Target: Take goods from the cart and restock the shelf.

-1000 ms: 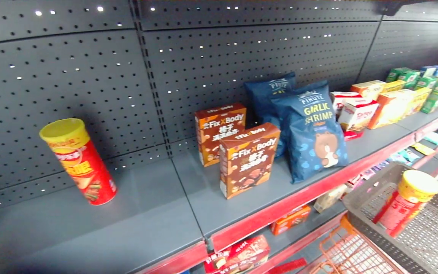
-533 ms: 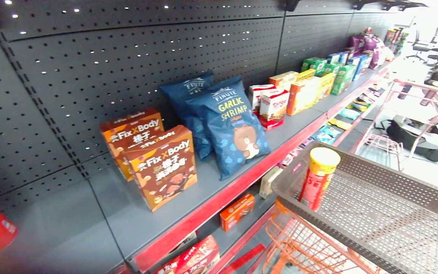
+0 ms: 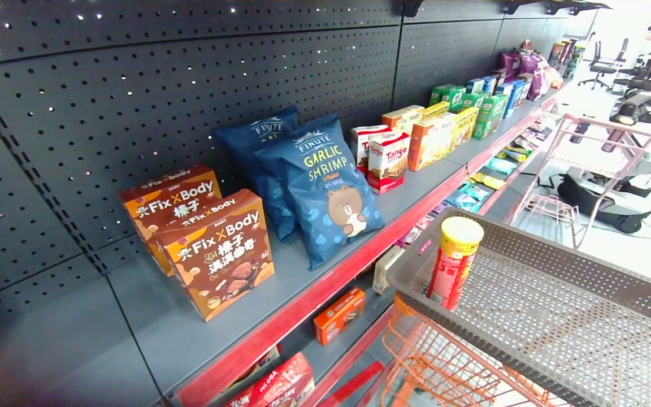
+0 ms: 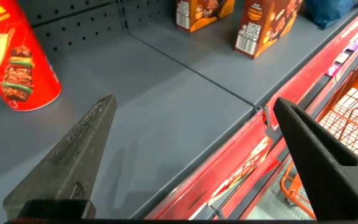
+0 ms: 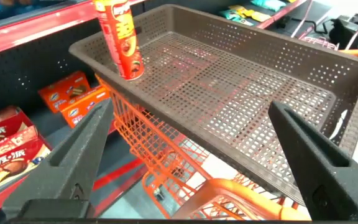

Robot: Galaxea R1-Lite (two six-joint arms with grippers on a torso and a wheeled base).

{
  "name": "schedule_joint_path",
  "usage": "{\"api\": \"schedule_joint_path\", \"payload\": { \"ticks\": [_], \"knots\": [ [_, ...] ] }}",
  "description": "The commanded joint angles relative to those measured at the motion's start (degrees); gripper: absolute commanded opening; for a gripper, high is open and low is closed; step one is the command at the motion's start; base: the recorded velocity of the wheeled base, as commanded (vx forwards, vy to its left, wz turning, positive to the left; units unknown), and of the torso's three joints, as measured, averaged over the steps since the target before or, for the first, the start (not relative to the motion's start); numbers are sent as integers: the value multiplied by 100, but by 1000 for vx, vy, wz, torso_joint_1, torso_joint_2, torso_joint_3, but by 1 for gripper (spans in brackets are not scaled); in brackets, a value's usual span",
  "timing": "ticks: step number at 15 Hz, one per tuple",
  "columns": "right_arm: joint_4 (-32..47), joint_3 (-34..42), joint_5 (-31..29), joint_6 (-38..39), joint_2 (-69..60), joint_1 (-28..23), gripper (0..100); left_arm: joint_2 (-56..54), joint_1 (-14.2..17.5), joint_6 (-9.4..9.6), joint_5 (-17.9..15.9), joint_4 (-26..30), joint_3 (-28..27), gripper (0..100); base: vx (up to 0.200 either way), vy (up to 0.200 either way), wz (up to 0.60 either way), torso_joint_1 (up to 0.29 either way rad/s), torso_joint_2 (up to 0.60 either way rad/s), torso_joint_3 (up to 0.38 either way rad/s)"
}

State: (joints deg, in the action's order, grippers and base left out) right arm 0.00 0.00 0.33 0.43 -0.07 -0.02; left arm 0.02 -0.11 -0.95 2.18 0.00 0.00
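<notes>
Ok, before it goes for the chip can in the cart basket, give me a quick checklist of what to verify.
1. Right end effector open and empty: ok, jaws wide apart, nothing between them.
2. Chip can upright in the basket: ok, it stands near the corner on the shelf side.
3. Can free of other goods: ok, nothing touches it.
4. Right end effector lined up on the can: not ok, the can stands outside the gap between its fingers.
5. Free shelf space: ok, bare stretch between the shelved can and the brown boxes.
6. Left end effector empty: ok, open over the shelf.
</notes>
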Motion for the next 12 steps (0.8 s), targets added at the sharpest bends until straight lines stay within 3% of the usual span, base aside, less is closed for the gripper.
{"api": "schedule_joint_path", "payload": {
  "ticks": [1,3,4,5,9,12],
  "knots": [
    [0,0,2,1,7,2,100,-2,2,-2,2,0,0,100,0,0,0,0,0,0],
    [53,-229,108,-8,174,64,100,-2,2,7,2,0,0,100,0,0,0,0,0,0],
    [272,-1819,292,10,1923,117,100,-2,2,-2,2,0,0,100,0,0,0,0,0,0],
    [290,-2057,248,45,2301,99,100,-2,2,7,2,0,0,100,0,0,0,0,0,0],
    [114,-2347,398,151,3945,292,100,-2,2,-2,2,0,0,100,0,0,0,0,0,0],
    [-1424,-2479,354,-34,6028,169,100,-2,2,-2,2,0,0,100,0,0,0,0,0,0]
  ]
}}
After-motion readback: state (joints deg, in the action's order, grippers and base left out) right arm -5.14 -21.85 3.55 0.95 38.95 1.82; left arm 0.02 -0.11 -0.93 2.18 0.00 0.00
